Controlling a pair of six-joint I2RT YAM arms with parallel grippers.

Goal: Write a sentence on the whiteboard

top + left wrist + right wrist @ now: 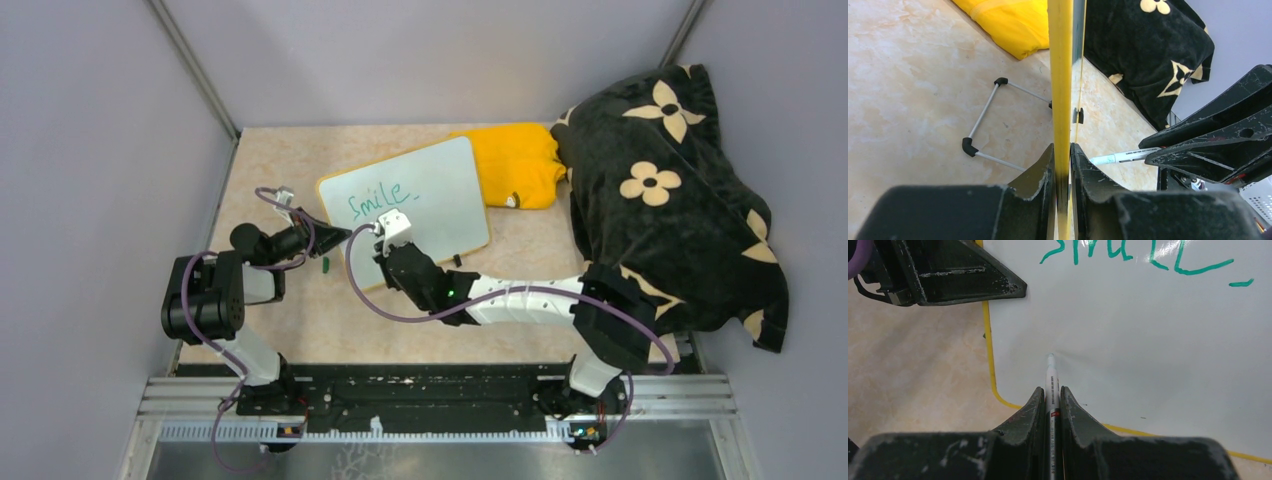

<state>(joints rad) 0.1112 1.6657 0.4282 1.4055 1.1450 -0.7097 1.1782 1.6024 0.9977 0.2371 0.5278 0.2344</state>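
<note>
Writing second line, we judge; sentence (380, 198) reads only "Smile", upper left of whiteboard (445, 205); board toward back edge of table (300, 330), mid-width; left gripper (1062, 150) pinching board's yellow left rim; right gripper (1051, 390) pinching marker (1050, 371), tip touching bare white below word; our worries: pen pressure twisting board out of thin rim pinch; marker sliding back in grip, stroke fading; wrist smearing wet ink.

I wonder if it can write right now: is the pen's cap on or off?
Off: the marker shows a bare tip past the right tool, on the whiteboard.
</note>
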